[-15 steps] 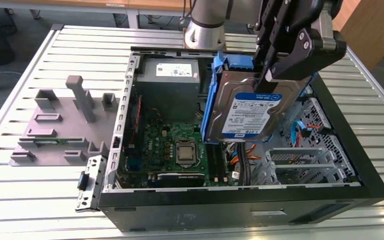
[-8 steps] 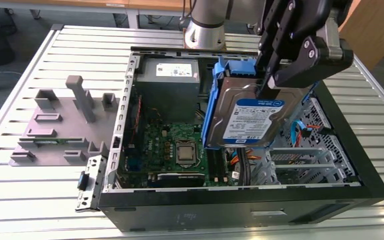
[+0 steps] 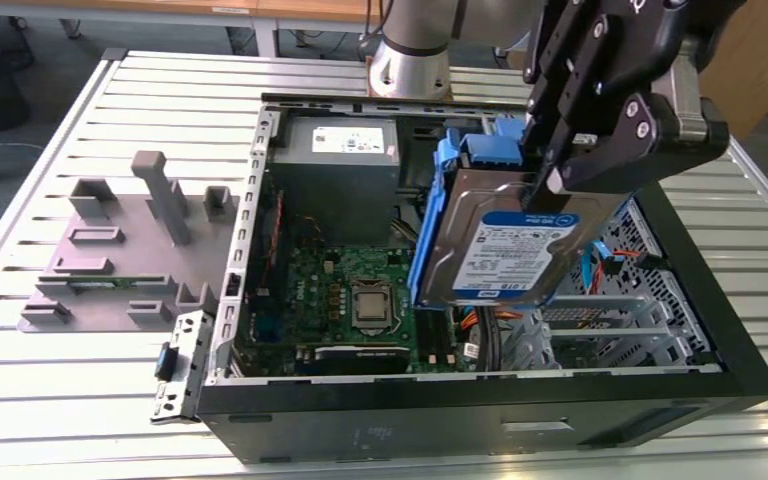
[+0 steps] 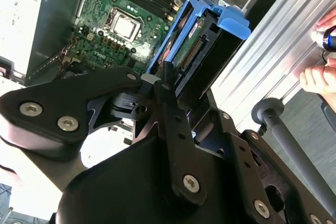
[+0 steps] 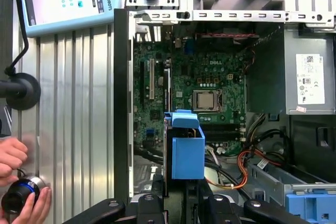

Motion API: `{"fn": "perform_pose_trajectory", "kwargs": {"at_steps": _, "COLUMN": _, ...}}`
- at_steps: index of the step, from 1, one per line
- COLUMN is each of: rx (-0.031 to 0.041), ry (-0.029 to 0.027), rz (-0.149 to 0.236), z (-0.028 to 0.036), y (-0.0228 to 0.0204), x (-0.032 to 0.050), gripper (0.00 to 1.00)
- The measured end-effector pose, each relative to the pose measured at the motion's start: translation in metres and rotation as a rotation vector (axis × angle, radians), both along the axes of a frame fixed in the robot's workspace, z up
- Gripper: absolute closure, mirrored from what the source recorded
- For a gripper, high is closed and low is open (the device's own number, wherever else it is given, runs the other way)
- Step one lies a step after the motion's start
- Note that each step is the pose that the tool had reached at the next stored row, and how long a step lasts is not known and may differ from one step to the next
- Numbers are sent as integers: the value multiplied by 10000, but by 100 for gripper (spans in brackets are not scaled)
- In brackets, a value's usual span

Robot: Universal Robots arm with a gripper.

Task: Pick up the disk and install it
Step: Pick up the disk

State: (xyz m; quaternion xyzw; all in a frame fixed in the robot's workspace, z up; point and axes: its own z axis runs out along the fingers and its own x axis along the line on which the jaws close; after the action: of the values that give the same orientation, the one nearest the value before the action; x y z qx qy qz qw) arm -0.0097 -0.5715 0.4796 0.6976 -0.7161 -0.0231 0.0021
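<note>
Holding disk [image 3: 507, 255] up over open computer case [image 3: 491, 400] with gripper [image 3: 552, 186].
Jaws pinched shut on disk's upper end; hanging near upright, slightly tilted, label outward, clear of case floor, above motherboard [image 3: 351, 290] edge and just beside drive cage [image 3: 624, 320]. Grey power supply [image 3: 337, 150] behind it. Grey fixture [image 3: 117, 250] on slatted table [image 3: 37, 400] at exterior view's left. Person's hand [image 5: 13, 158] at knob [image 5: 18, 195] in first wrist view.

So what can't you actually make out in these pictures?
Part of the disk's top edge: exterior view, covered by the gripper.
The case interior behind the disk: exterior view, hidden by the disk itself.
A person's hand: first wrist view, cut off by the picture's edge.
</note>
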Motion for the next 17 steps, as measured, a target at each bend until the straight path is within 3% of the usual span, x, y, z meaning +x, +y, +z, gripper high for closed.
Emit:
{"fn": "perform_pose_trajectory", "kwargs": {"at_steps": 6, "rx": -3, "ry": 1, "rz": 0, "z": -21, "y": -7, "x": 148, "gripper": 65}}
{"fn": "perform_pose_trajectory", "kwargs": {"at_steps": 17, "rx": -1, "ry": 2, "rz": 0, "z": -46, "y": -8, "x": 520, "gripper": 65}}
